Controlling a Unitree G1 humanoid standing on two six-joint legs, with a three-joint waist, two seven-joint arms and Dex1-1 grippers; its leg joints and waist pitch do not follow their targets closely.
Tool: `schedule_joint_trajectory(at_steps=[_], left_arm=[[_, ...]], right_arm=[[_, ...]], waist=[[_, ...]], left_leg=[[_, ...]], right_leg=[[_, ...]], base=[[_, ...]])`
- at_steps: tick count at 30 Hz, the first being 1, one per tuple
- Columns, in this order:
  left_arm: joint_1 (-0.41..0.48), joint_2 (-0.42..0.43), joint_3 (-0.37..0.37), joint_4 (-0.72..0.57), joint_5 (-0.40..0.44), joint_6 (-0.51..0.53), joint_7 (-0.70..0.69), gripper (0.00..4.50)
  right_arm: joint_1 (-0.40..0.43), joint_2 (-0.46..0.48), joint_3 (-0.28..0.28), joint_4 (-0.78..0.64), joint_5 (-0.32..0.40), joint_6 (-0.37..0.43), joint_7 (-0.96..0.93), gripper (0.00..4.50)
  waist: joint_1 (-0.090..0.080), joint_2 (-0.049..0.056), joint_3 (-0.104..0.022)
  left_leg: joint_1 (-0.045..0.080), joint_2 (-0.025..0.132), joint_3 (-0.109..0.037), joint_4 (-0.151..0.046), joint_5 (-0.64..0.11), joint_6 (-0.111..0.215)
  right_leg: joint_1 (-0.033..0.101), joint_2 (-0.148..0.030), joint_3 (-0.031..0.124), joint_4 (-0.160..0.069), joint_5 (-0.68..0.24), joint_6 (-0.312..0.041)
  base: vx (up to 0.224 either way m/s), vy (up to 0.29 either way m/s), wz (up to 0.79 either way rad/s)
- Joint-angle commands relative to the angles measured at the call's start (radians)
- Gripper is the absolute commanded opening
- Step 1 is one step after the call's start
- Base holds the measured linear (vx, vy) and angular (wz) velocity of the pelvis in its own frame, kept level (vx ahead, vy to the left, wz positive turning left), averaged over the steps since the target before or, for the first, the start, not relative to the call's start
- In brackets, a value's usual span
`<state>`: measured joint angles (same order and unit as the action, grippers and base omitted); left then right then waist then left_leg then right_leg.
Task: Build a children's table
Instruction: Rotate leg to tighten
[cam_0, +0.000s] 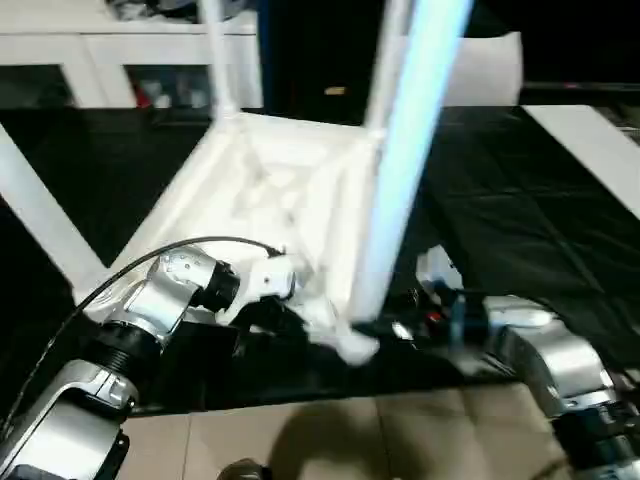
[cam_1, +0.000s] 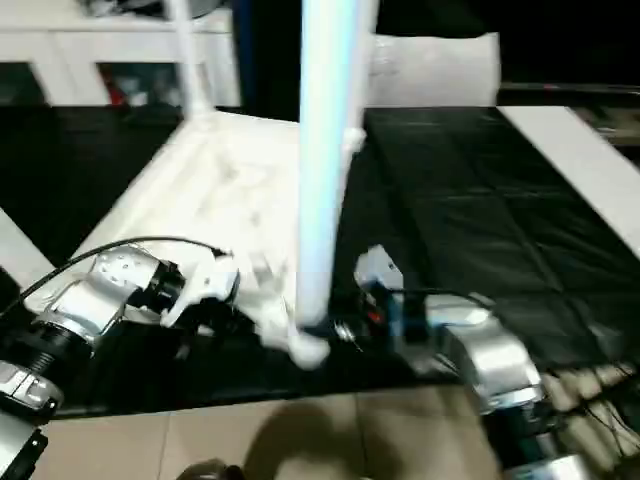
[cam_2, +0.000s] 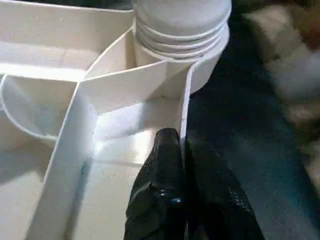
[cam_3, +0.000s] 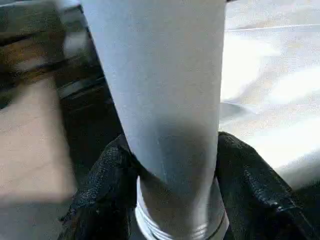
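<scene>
The white tabletop (cam_0: 270, 190) lies ribbed side up on a black surface. A long white leg (cam_0: 400, 160) stands in its near corner socket (cam_2: 180, 30), its threaded end showing at the socket's mouth. My right gripper (cam_3: 172, 165) is shut on this leg low down, one black finger (cam_3: 105, 185) on each side. My left gripper (cam_2: 182, 145) is shut on the tabletop's thin rim wall (cam_2: 186, 100) just beside that socket. Two more legs (cam_0: 215, 60) rise from the far corners, and another (cam_0: 40, 210) slants at the left.
A white cabinet (cam_0: 100, 60) stands behind the black surface, and a white chair back stands at the back right. A white strip (cam_0: 590, 150) runs along the right. Beige floor tiles (cam_0: 330, 430) lie in front. A black cable (cam_0: 200, 242) arcs over my left wrist.
</scene>
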<state>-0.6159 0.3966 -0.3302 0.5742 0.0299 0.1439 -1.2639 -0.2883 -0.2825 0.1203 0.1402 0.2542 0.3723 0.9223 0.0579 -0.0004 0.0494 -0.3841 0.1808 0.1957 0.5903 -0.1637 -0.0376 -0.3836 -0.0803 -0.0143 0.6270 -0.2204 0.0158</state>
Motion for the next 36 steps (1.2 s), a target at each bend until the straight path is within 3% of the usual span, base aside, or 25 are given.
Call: schedule_joint_trajectory(at_steps=[1,2,4,6,9,12,14,16,18,21,24,26,29,32,36], left_arm=[[-0.001,-0.092,0.013,-0.052,-0.052,0.064,0.088,0.0],[-0.003,-0.115,0.025,-0.064,-0.053,0.095,0.126,0.0],[-0.008,-0.148,0.044,-0.074,-0.054,0.139,0.187,0.0],[-0.019,-0.192,0.07,-0.081,-0.047,0.189,0.281,0.0],[-0.032,-0.255,0.097,-0.083,-0.024,0.242,0.409,0.0],[-0.032,-0.283,0.089,-0.093,-0.001,0.256,0.454,0.0],[-0.029,-0.282,0.075,-0.096,0.012,0.245,0.446,0.0],[-0.025,-0.255,0.055,-0.097,0.028,0.231,0.425,0.0],[-0.02,-0.235,0.056,-0.105,0.025,0.23,0.405,0.0],[-0.012,-0.211,0.055,-0.115,0.026,0.232,0.382,0.0],[0.0,-0.166,0.042,-0.11,0.032,0.168,0.315,0.0],[0.012,-0.123,0.027,-0.104,0.017,0.071,0.211,0.0],[0.017,-0.079,-0.004,-0.103,0.02,0.02,0.133,0.0],[0.013,-0.046,-0.026,-0.092,0.023,-0.016,0.067,0.0],[0.012,-0.012,-0.038,-0.093,-0.013,-0.073,-0.058,0.0]], right_arm=[[-0.02,0.065,0.061,0.012,-0.007,0.04,-0.072,1.95],[-0.028,0.093,0.06,0.022,-0.02,0.052,-0.119,1.94],[-0.039,0.129,0.06,0.035,-0.037,0.071,-0.183,1.94],[-0.057,0.181,0.053,0.057,-0.06,0.103,-0.279,1.94],[-0.092,0.254,0.039,0.106,-0.098,0.133,-0.4,1.94],[-0.114,0.265,0.056,0.128,-0.137,0.125,-0.434,1.94],[-0.114,0.27,0.039,0.129,-0.126,0.119,-0.441,2.49],[-0.1,0.263,0.011,0.101,-0.091,0.11,-0.417,2.63],[-0.083,0.244,0.008,0.071,-0.084,0.091,-0.382,2.82],[-0.067,0.222,0.003,0.05,-0.084,0.065,-0.356,3.08],[-0.05,0.172,-0.004,0.033,-0.08,0.016,-0.296,3.37],[-0.036,0.106,0.011,0.008,-0.072,-0.026,-0.203,3.43],[-0.026,0.043,0.032,-0.007,-0.07,-0.055,-0.119,3.58],[-0.019,-0.005,0.036,-0.017,-0.058,-0.081,-0.036,3.58],[-0.03,-0.061,0.029,-0.007,-0.03,-0.116,0.087,3.58]], waist=[[-0.008,-0.008,-0.05],[-0.016,-0.004,-0.051],[-0.027,-0.007,-0.052],[-0.029,-0.003,-0.051],[-0.032,-0.004,-0.054],[-0.03,-0.002,-0.056],[-0.027,-0.005,-0.058],[-0.022,-0.004,-0.06],[-0.019,0.0,-0.06],[-0.018,-0.002,-0.062],[-0.016,-0.003,-0.065],[-0.014,-0.004,-0.067],[-0.013,-0.005,-0.065],[-0.002,-0.003,-0.06],[0.006,-0.001,-0.061]], left_leg=[[0.024,0.045,-0.035,-0.088,-0.375,-0.068],[0.024,0.044,-0.035,-0.088,-0.378,-0.064],[0.021,0.041,-0.034,-0.085,-0.373,-0.054],[0.024,0.041,-0.03,-0.082,-0.363,-0.048],[0.023,0.04,-0.029,-0.081,-0.336,-0.042],[0.024,0.04,-0.026,-0.08,-0.307,-0.032],[0.021,0.039,-0.024,-0.078,-0.279,-0.016],[0.02,0.039,-0.022,-0.077,-0.239,0.0],[0.019,0.039,-0.022,-0.078,-0.228,0.007],[0.019,0.041,-0.022,-0.078,-0.208,0.012],[0.018,0.04,-0.021,-0.074,-0.178,0.029],[0.017,0.041,-0.02,-0.071,-0.152,0.054],[0.017,0.043,-0.018,-0.07,-0.155,0.063],[0.026,0.049,-0.017,-0.075,-0.214,0.036],[0.029,0.051,-0.018,-0.076,-0.228,0.026]], right_leg=[[0.013,-0.063,0.024,-0.099,-0.42,-0.169],[0.012,-0.061,0.025,-0.101,-0.398,-0.171],[0.014,-0.06,0.025,-0.102,-0.379,-0.178],[0.007,-0.057,0.028,-0.101,-0.352,-0.186],[0.009,-0.055,0.028,-0.102,-0.327,-0.186],[0.013,-0.052,0.029,-0.099,-0.257,-0.192],[0.018,-0.052,0.029,-0.098,-0.216,-0.191],[0.022,-0.05,0.029,-0.094,-0.15,-0.198],[0.024,-0.051,0.028,-0.092,-0.135,-0.2],[0.026,-0.049,0.026,-0.089,-0.097,-0.209],[0.032,-0.051,0.025,-0.085,-0.041,-0.22],[0.036,-0.051,0.024,-0.081,0.012,-0.229],[0.034,-0.051,0.024,-0.079,0.013,-0.237],[0.027,-0.053,0.025,-0.087,-0.09,-0.238],[0.025,-0.053,0.025,-0.084,-0.09,-0.239]], base=[[0.0,0.0,0.0],[0.0,0.0,0.0],[0.0,0.0,0.0],[0.0,0.0,0.0],[0.0,0.0,0.0],[0.0,0.0,0.0],[0.0,0.0,0.0],[0.0,0.0,0.0],[0.0,0.0,0.0],[0.0,0.0,0.0],[0.0,0.0,0.0],[0.0,0.0,0.0],[0.0,0.0,0.0],[0.0,0.0,0.0],[0.0,0.0,0.0]])
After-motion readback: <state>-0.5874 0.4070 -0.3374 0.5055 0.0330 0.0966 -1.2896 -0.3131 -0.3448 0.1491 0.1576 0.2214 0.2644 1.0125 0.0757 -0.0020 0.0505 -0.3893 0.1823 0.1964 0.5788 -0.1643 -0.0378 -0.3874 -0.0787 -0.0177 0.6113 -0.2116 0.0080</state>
